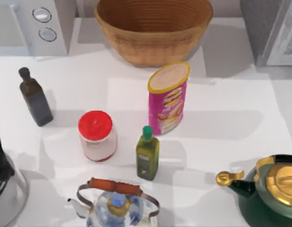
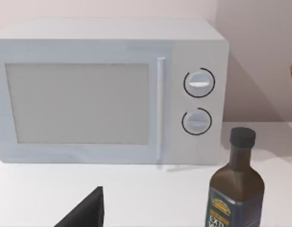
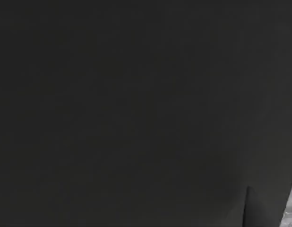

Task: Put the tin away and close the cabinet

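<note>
Pink cardboard tin with a yellow rim (image 1: 168,98) stands upright in the middle of the white table (image 1: 231,142), well apart from the left arm (image 1: 0,161), which sits at the table's left edge. Between arm and tin stands a red-lidded glass jar (image 1: 96,135), and a small green oil bottle (image 1: 148,153) stands just beside the tin. A woven brown basket (image 1: 153,28) lies beyond the tin, farther still from the arm.

From the left wrist, a black part of the left gripper (image 2: 87,213) shows low in view; I cannot tell whether it is wide or narrow, and it holds nothing visible. Near it stands a dark square-shouldered bottle (image 2: 236,189), with a white microwave (image 2: 108,94) behind.

A grey boxy cabinet (image 1: 273,28) sits at the table's far right corner, well apart from the tin. The right wrist view is dark.
</note>
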Tool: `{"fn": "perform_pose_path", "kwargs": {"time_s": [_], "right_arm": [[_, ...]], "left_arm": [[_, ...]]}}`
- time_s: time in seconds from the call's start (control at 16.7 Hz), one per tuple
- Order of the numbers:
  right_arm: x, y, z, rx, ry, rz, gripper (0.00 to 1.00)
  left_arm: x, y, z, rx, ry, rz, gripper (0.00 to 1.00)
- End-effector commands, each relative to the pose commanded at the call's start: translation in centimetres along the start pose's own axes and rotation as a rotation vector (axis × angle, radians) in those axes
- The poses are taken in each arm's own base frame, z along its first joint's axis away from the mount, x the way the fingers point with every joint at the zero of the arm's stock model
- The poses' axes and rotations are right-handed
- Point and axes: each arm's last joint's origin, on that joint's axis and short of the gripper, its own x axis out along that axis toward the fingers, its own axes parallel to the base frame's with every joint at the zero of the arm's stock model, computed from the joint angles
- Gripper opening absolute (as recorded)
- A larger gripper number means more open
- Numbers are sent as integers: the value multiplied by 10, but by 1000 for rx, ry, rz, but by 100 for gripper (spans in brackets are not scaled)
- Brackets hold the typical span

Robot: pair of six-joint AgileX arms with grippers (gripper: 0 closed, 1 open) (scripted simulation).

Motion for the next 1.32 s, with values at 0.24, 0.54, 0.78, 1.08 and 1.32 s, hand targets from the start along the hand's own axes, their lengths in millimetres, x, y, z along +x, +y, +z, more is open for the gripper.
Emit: {"fn": "perform_pose_path", "kwargs": {"time_s": [0.24, 0.54, 0.78, 1.08, 1.32], "right_arm": [[-29, 49, 5, 10, -36, 5, 100], [-41, 61, 7, 20, -50, 10, 100], [-43, 51, 11, 15, -63, -38, 100], [-18, 52, 12, 13, -60, -38, 100], [1, 51, 13, 15, -64, -36, 100]], "left_arm": [[0, 0, 0, 0, 0, 0, 100], [0, 0, 0, 0, 0, 0, 100], [0, 0, 0, 0, 0, 0, 100], [0, 0, 0, 0, 0, 0, 100], [0, 0, 0, 0, 0, 0, 100]]}}
